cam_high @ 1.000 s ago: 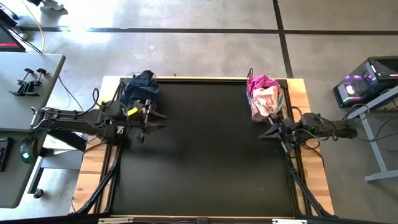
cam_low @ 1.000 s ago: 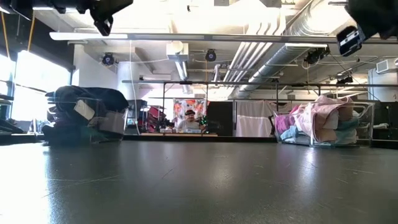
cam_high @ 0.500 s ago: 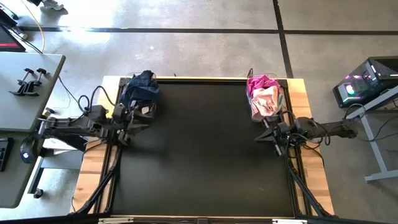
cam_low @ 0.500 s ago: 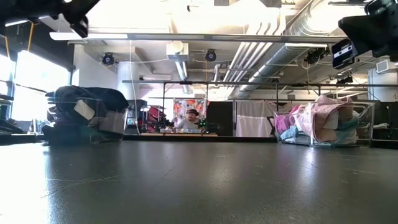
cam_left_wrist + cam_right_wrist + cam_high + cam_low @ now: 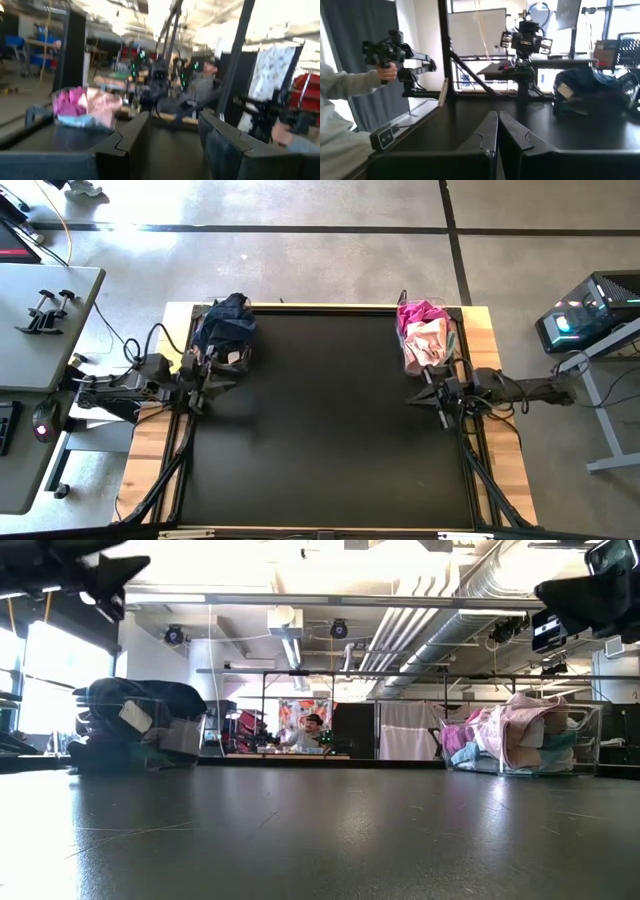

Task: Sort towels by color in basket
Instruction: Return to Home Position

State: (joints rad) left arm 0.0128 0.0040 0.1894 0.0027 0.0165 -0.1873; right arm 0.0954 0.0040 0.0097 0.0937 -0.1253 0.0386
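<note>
Dark towels, navy and black, are heaped in a clear basket at the table's far left; they also show in the low view and the right wrist view. Pink, magenta and peach towels fill a second basket at the far right, seen again in the low view and the left wrist view. My left gripper hovers just nearer than the dark basket, open and empty. My right gripper hovers just nearer than the pink basket, shut and empty. No towel lies on the mat.
The black mat spreads wide between the two baskets, framed by a wooden rim. A person's sleeve and hand holding a device show beyond the table in the right wrist view, and another person sits far behind the table.
My left gripper has drawn back toward the table's left edge, away from the mat's middle, staying in front of the dark basket. My right arm has sunk a little and its gripper has edged toward the table's left. The baskets and towels have stayed put.
</note>
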